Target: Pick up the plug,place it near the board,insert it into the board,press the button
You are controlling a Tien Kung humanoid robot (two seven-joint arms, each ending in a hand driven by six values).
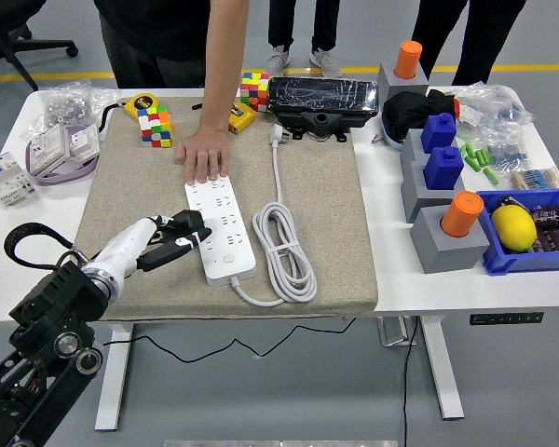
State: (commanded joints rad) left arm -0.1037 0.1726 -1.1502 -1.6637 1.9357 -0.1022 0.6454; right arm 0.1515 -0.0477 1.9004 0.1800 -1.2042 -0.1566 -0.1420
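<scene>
Left hand (175,240) at strip (220,229) left edge, fingers open, seemingly empty; person's hand (203,154) presses strip's far end.

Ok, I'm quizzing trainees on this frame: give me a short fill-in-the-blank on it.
1. A person's hand presses the far end of the white ____.
2. The power strip lies on a ____ mat.
3. The lemon sits in a ____ bin.
4. The left hand is at the strip's ____ side.

Answers: power strip; beige; blue; left
</scene>
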